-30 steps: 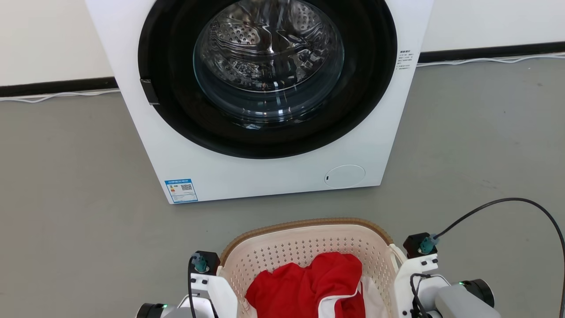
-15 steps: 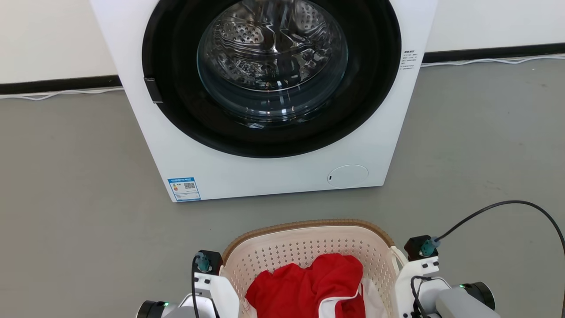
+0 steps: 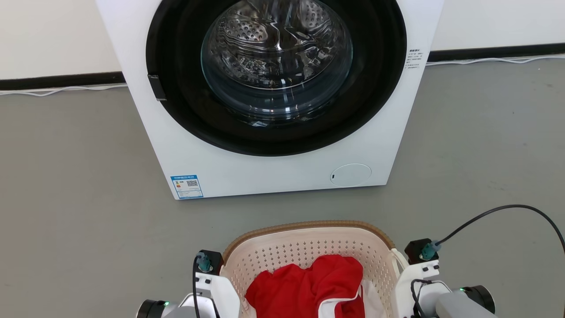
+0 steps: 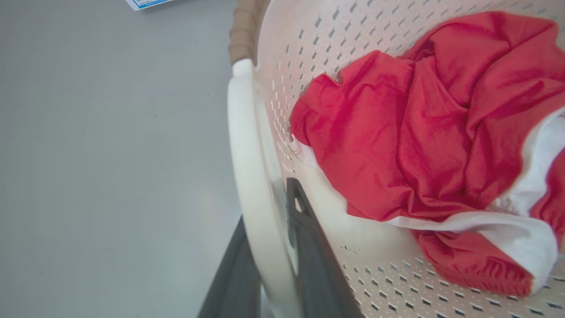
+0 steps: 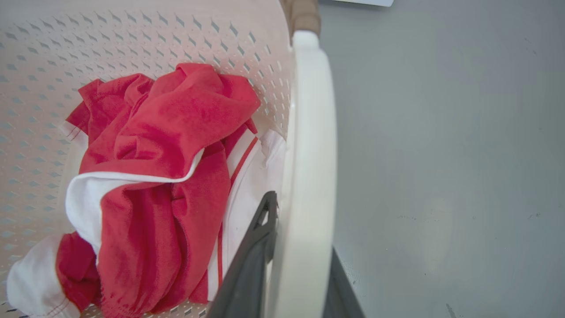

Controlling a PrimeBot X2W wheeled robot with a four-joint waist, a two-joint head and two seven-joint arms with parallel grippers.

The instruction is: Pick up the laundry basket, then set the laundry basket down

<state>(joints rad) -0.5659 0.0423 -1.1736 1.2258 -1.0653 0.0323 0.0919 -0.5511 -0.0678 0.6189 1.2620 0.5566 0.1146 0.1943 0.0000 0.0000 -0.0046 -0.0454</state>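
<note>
The left hand [image 4: 270, 207] and right hand [image 5: 300, 225] clamp the laundry basket [image 3: 309, 245].

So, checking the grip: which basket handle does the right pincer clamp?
The laundry basket's right-side loop handle: the right pincer straddles it; the opposite handle sits in the left pincer.

The smooth grey floor [image 3: 66, 221] carries a white front-loading washing machine with a round, black-rimmed glass door [image 3: 273, 172]. A thin white cable [image 3: 57, 89] lies along the wall to the machine's left, and another white cable [image 3: 485, 60] lies to its right.
</note>
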